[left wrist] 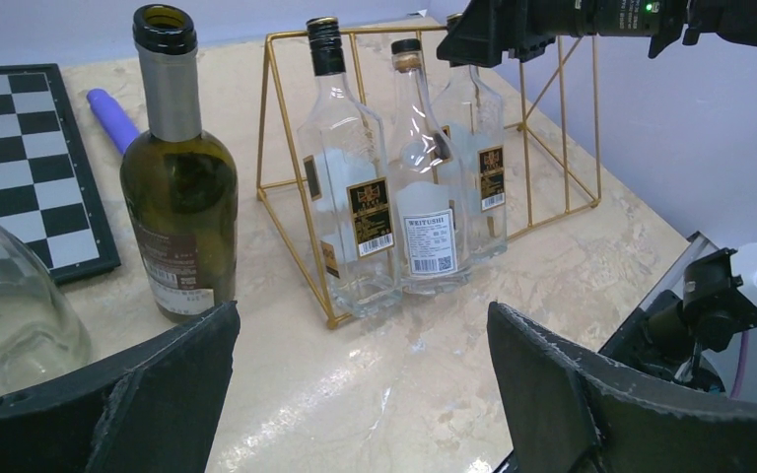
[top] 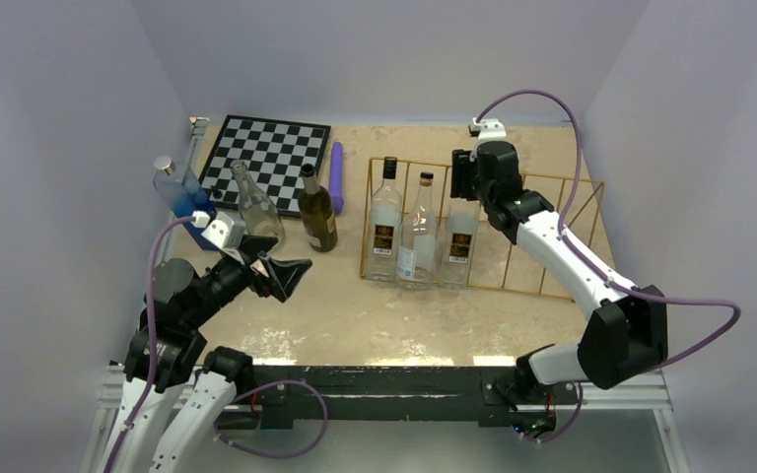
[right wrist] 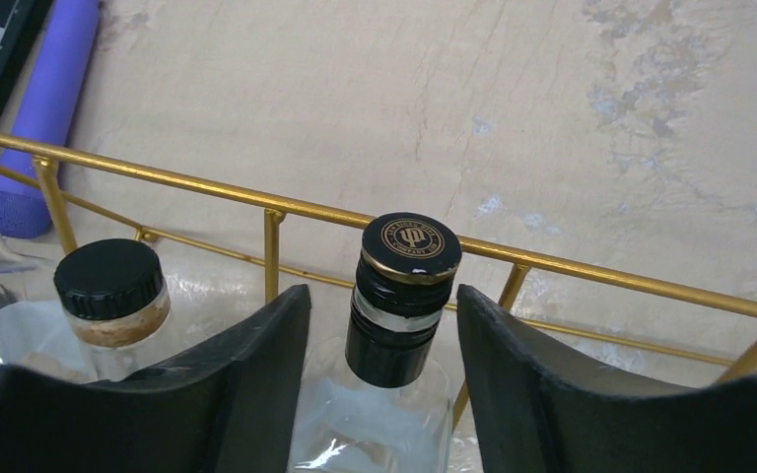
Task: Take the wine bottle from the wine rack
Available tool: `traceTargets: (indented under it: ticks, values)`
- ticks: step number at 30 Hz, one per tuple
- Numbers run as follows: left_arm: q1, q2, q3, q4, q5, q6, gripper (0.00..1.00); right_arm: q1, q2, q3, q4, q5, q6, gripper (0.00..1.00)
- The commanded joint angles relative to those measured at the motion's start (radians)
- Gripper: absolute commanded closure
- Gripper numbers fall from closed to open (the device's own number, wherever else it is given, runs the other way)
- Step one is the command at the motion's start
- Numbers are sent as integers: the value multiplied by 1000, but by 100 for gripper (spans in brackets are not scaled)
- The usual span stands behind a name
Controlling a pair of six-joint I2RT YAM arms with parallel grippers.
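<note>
The gold wire wine rack (top: 552, 236) stands at the table's right; it also shows in the left wrist view (left wrist: 286, 148) and the right wrist view (right wrist: 572, 266). Three clear bottles stand in its left end. My right gripper (top: 465, 179) is open over the rightmost clear bottle (top: 459, 235). Its fingers (right wrist: 256, 365) flank the bottle's black cap (right wrist: 400, 296) with a gap on each side. My left gripper (top: 286, 274) is open and empty above the bare table, left of the rack.
A dark green bottle (top: 316, 212), a clear bottle (top: 257, 209) and a blue bottle (top: 182, 192) stand left of the rack. A chessboard (top: 266, 153) and a purple cylinder (top: 336, 175) lie at the back.
</note>
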Motion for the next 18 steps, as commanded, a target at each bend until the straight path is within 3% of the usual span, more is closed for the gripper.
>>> traceTargets:
  ticks: [1, 7, 18]
  values:
    - [-1, 2, 1, -3, -33, 23, 1, -12, 26, 52, 34, -22, 7, 43]
    - [-1, -6, 0, -10, -62, 29, 1, -15, 11, 40, 41, -1, -45, 69]
    - [-1, -10, 2, -21, -114, 34, 2, -13, -258, -62, 20, -71, -107, 89]
